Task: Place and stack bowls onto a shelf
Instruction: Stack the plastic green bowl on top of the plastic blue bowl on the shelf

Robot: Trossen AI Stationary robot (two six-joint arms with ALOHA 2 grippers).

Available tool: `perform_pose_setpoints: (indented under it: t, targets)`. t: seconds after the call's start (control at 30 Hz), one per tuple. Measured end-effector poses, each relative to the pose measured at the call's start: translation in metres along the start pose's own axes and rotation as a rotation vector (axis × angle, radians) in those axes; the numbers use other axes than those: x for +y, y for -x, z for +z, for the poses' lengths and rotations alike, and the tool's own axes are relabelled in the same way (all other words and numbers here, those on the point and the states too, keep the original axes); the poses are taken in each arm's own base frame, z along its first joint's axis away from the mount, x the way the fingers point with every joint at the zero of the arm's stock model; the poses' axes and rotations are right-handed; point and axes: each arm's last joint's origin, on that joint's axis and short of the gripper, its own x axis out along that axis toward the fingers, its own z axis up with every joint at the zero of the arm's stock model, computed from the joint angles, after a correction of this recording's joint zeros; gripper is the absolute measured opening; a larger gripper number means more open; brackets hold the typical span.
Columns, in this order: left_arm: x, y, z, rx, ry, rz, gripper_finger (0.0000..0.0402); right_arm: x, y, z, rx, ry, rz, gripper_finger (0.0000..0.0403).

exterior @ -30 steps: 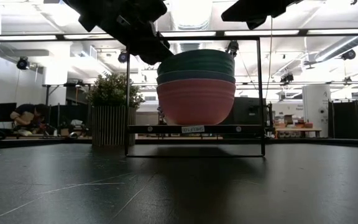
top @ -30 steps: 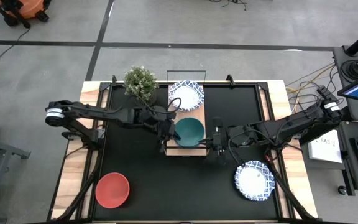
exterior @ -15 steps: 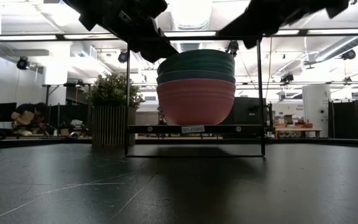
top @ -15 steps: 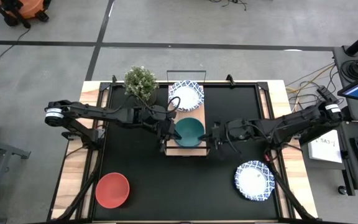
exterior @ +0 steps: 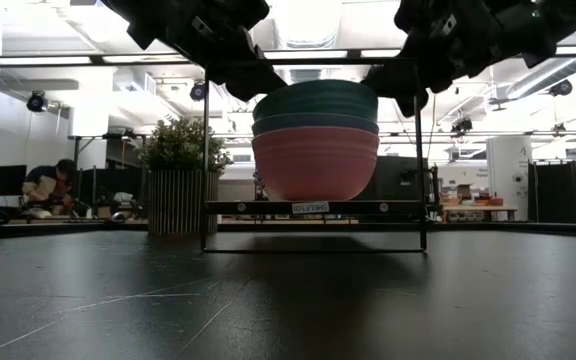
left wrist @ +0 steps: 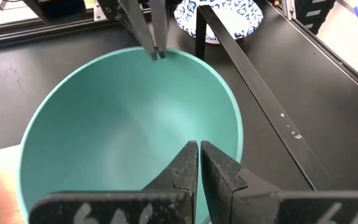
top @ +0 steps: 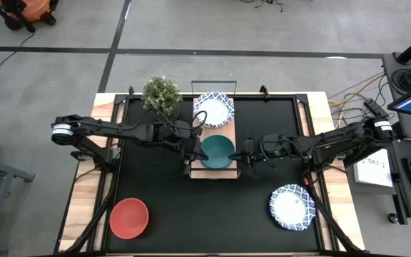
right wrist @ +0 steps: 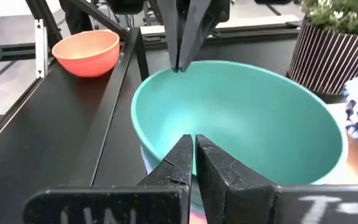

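Note:
A green bowl [top: 217,150] tops a stack over a blue and a pink bowl [exterior: 315,160] on the near half of the wooden shelf [top: 225,131]. Blue-patterned white bowls [top: 214,111] sit on its far half. My left gripper [top: 193,148] is shut at the green bowl's left rim. My right gripper [top: 242,158] is shut at its right rim. A red bowl [top: 128,218] and another patterned bowl [top: 292,207] rest on the black mat. My left gripper has its shut fingertips [right wrist: 179,65] set on the green bowl's left rim [right wrist: 166,73], slanting down from the table's left. The bowl stays nested in the stack. My right gripper's shut fingertips [left wrist: 158,53] stand at the right rim [left wrist: 173,55], slanting down from the right; whether they touch I cannot tell.
A potted plant [top: 161,94] stands just left of the shelf's far end. The shelf's thin black wire frame [exterior: 417,150] rises beside the stack, close to the right gripper. Open mat lies between the red bowl and the near patterned bowl.
My right gripper has moved toward the table's left and far edge and come down, from beside the shelf's near right corner up to the green bowl's right rim. The left gripper and the bowls have kept still.

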Motion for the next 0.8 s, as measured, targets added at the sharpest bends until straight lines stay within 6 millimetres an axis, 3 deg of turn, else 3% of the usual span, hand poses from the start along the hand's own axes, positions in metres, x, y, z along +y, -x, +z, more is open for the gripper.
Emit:
perform_pose_setpoints:
  t: [0.5, 0.8]
  targets:
    - [0.000, 0.004, 0.005, -0.035, 0.003, 0.008, 0.0000, 0.000, 0.000, -0.005, 0.025, -0.015, -0.001, 0.0009]
    - [-0.004, 0.016, 0.001, 0.036, 0.030, -0.006, 0.0000, -0.002, 0.001, -0.004, 0.020, 0.002, -0.012, 0.0009]
